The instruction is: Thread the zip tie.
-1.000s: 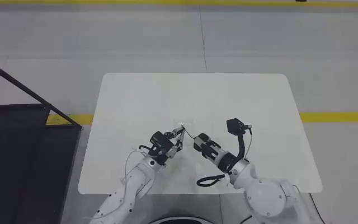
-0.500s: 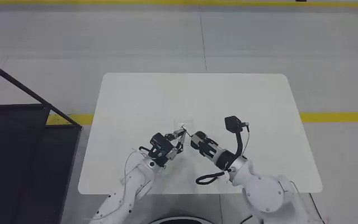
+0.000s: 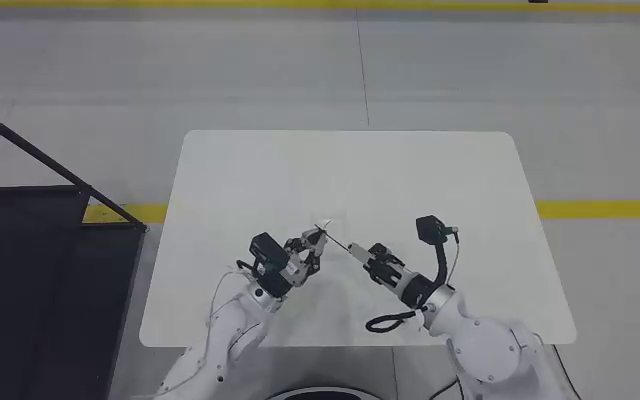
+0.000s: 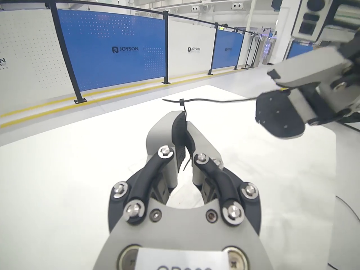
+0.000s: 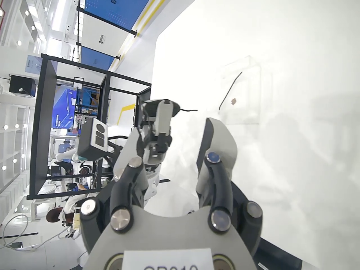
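My left gripper (image 4: 181, 115) is shut on a thin black zip tie (image 4: 213, 101), pinching it just below its head. The strap runs through the head, with a short tail on one side and a long run toward my right gripper (image 4: 267, 92). That right gripper (image 5: 175, 130) stands open, fingers wide apart, and the strap's tip (image 5: 188, 110) lies ahead of it near the gap. In the top view the left gripper (image 3: 312, 240) and right gripper (image 3: 362, 250) face each other above the white table (image 3: 450, 180), with the zip tie (image 3: 340, 244) between them.
A clear plastic bag (image 5: 244, 91) with another black tie inside lies flat on the table just beyond the grippers, also seen as a small pale patch, the bag (image 3: 325, 220). A black frame stands off the table's left side.
The right gripper pushed toward the left gripper, then drew back to the right. The left arm shifted slightly left, still holding the zip tie.
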`<action>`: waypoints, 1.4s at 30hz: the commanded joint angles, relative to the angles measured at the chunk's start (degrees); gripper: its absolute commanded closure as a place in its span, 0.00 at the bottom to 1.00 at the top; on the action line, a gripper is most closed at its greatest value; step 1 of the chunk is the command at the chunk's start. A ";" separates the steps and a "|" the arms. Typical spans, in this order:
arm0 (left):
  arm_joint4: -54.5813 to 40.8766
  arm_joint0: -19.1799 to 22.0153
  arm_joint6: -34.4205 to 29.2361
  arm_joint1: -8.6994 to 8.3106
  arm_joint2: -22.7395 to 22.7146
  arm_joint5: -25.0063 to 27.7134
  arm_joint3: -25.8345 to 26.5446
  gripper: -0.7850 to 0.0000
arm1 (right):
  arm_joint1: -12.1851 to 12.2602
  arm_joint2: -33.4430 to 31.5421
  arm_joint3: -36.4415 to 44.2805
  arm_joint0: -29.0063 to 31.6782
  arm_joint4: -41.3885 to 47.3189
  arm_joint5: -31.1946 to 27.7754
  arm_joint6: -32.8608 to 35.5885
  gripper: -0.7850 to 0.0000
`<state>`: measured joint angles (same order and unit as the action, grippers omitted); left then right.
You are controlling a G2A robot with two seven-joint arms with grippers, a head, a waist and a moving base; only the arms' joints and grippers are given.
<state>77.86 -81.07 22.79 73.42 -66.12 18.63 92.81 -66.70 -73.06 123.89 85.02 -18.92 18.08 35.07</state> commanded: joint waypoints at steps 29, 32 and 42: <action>-25.39 -0.82 -16.24 -0.49 -2.31 12.41 2.46 1.00 | 1.40 -5.03 -16.88 -2.34 15.55 -32.38 13.77 0.16; -27.81 -0.45 -18.64 -0.59 -2.77 12.60 2.42 1.00 | 1.22 -3.55 -18.90 -3.64 14.12 -33.37 11.25 0.18; -33.61 0.37 -23.30 -0.83 -3.24 14.44 2.04 1.00 | 0.00 3.53 -21.21 -6.53 2.11 -29.13 -2.85 0.26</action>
<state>44.29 -80.69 -0.37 72.61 -69.33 33.13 94.75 -66.57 -70.40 102.90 78.80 -15.66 -11.47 33.34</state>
